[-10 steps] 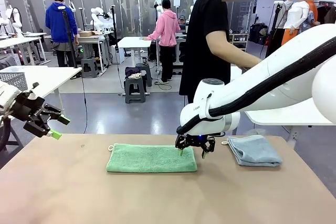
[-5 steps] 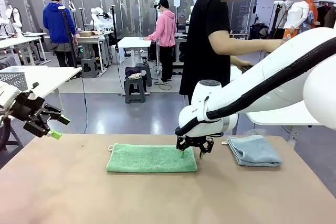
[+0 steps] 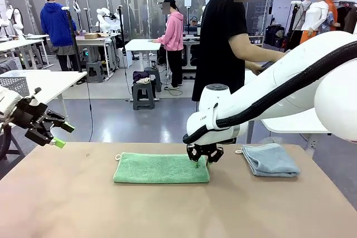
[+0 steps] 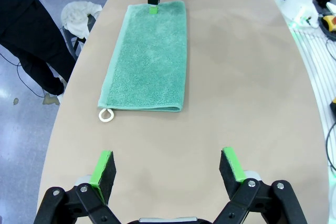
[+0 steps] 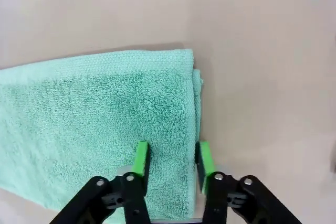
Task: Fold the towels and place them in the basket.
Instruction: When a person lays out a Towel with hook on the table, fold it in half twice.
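Green towel (image 3: 161, 168) lies flat mid-counter (image 3: 167, 215), folded lengthwise, hang loop at its left end. My right gripper (image 5: 170, 157) sits at towel's right end, fingers narrowed around edge layers; I cannot tell if pinch is firm yet. I judge step as grabbing this end to fold it over: seat all layers between pads, lift low, carry toward loop end, align corners. Left gripper (image 4: 167, 167) hangs wide, holding nothing. Grey-blue towel (image 3: 270, 160) waits at right. No readable writing anywhere.
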`<state>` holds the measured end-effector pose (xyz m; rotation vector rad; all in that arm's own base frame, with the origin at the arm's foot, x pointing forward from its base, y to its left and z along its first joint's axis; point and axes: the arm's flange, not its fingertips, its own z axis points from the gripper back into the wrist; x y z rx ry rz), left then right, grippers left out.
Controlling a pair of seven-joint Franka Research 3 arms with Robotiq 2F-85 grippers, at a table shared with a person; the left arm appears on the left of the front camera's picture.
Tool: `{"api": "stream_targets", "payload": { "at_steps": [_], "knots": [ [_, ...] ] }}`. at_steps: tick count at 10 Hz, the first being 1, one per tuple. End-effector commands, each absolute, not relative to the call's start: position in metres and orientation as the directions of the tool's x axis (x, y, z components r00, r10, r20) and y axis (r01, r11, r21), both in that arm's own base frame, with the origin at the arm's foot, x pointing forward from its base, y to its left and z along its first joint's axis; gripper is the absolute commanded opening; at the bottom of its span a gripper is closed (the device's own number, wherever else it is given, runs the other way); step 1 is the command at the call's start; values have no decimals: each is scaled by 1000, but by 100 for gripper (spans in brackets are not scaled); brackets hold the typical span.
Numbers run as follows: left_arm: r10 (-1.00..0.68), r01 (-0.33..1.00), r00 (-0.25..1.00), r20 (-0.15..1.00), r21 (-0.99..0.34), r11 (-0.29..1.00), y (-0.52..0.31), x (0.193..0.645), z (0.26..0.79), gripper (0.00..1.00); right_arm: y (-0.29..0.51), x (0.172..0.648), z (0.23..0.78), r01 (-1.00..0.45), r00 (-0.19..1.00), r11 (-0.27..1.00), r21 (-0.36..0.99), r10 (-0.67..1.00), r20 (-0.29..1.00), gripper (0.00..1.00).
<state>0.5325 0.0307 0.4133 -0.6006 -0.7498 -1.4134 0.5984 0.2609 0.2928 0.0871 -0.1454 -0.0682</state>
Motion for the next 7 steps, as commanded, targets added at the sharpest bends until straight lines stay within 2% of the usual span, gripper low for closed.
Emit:
{"api": "stream_targets", "payload": {
  "at_steps": [1, 2, 3, 4, 7],
  "knots": [
    [-645, 995, -2, 764, 68, 78, 30, 533, 414, 100, 273, 605, 289, 103, 984, 994, 28, -106, 144, 24],
    [-645, 995, -2, 764, 68, 78, 30, 533, 414, 100, 274, 605, 288, 103, 985, 994, 21, -105, 140, 18],
    [-645, 995, -2, 764, 68, 78, 30, 533, 414, 100, 274, 605, 287, 104, 985, 994, 15, -105, 137, 4],
    [-645, 995, -2, 764, 68, 78, 30, 533, 414, 100, 273, 605, 286, 106, 985, 994, 10, -107, 137, 0],
    [-645, 995, -2, 764, 68, 78, 30, 533, 414, 100, 258, 605, 282, 81, 987, 997, 12, -82, 139, 0]
  ]
}}
